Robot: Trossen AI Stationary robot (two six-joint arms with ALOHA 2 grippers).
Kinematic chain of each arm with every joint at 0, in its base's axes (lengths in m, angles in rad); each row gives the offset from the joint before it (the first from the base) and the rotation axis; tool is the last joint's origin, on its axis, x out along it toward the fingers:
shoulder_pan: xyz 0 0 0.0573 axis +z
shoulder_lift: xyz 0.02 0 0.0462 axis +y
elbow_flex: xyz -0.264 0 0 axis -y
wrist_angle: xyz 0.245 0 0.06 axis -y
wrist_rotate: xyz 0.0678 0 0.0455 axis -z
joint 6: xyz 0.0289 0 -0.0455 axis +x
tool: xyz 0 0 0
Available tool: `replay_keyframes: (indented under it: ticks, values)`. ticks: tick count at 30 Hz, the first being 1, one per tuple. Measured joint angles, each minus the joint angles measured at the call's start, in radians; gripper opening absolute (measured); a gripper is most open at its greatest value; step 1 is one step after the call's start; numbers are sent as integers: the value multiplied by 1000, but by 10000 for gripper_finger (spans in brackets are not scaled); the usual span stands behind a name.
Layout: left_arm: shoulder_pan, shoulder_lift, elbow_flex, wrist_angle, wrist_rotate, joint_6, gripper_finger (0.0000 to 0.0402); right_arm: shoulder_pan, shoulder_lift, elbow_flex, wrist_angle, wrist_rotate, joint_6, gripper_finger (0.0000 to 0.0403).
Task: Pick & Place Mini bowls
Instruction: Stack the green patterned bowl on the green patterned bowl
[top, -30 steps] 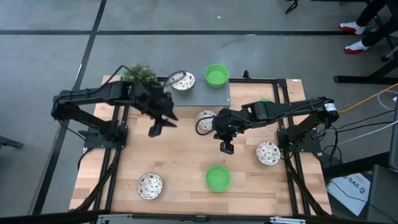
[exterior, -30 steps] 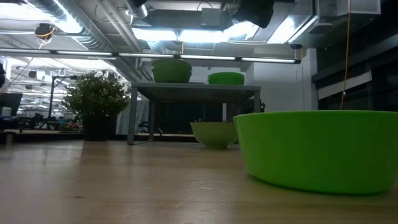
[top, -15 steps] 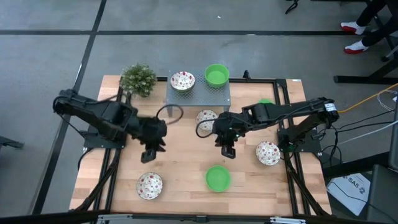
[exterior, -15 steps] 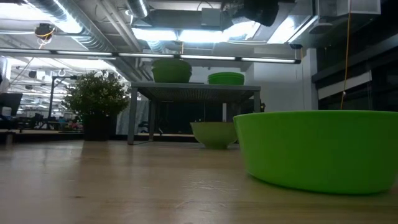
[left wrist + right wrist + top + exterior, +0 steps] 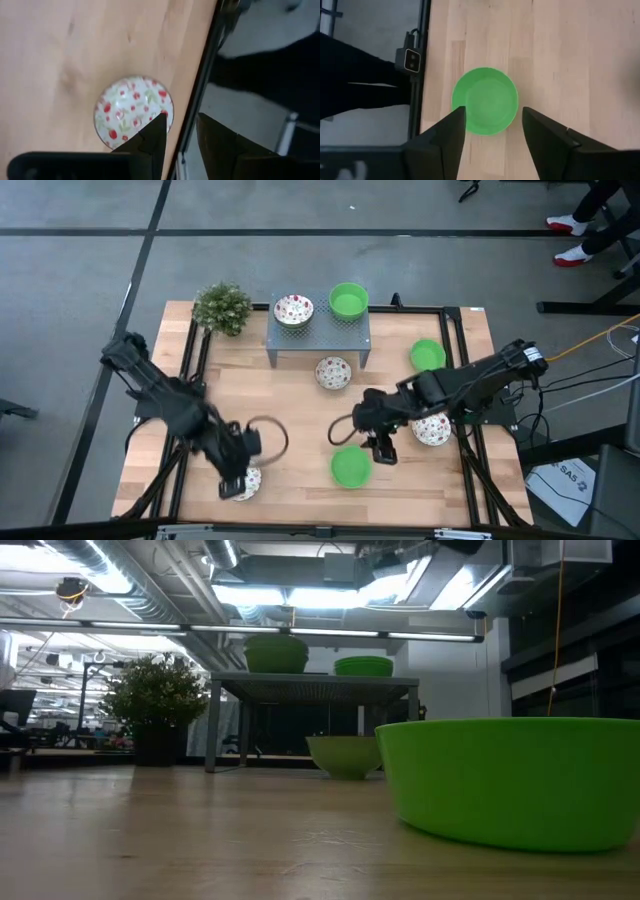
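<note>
Green mini bowl (image 5: 485, 101), round, plain, beneath the spread right pincer (image 5: 491, 127), left pincer (image 5: 179, 131) parted over speckled bowl (image 5: 133, 109).

Near green bowl (image 5: 510, 780) cut off at low view's right edge. Speckled bowl (image 5: 243, 483) partly hidden under left gripper (image 5: 234, 480) from above. Both grippers unseen at table height.

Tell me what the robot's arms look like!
Both arms are dark, almost black, built from jointed bars. The left arm and right arm each trail a black cable that loops near the wrist. Each ends in a pincer with two flat, dark, wedge-shaped fingers: the left pincer and the right pincer. The right arm shows a small pale ring near its base.
</note>
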Motion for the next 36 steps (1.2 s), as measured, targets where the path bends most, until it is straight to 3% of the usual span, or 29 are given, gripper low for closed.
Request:
replay_keyframes:
  ticks: [9,17,24,36]
  values:
    - [-134,189,0,21,-3,-48,100,129,0,0,-3,132,105,195]
    - [-167,326,0,46,-19,-34,100,195,0,0,-3,243,115,195]
    - [-170,413,-1,55,-4,7,100,201,0,0,-7,245,143,194]
    - [-170,420,-1,72,-10,-13,100,200,0,0,-7,246,133,194]
